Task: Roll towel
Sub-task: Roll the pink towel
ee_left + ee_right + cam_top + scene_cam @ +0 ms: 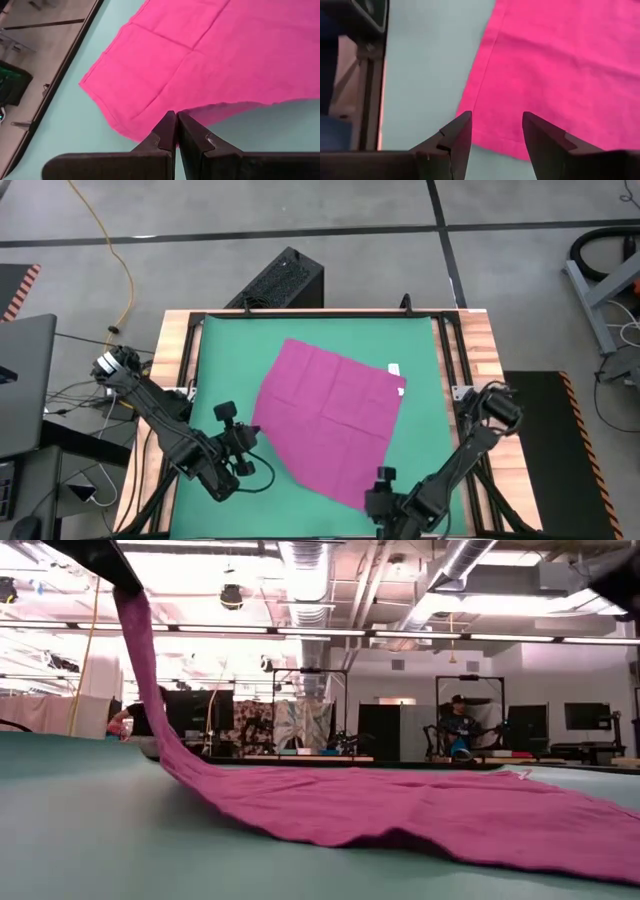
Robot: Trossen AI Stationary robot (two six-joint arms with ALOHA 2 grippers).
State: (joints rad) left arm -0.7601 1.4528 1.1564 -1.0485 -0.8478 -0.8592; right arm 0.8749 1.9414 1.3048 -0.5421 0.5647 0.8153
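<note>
On the mat (215,350), the towel (330,415) looks limp and light; left fingers (176,131) pinch one corner, right fingers (492,131) gape above another corner.

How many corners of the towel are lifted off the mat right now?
1. In the low view one corner of the towel hangs up from a gripper, the left gripper, which is shut on it. The rest lies flat on the green mat; the right gripper is open beside another corner.
</note>
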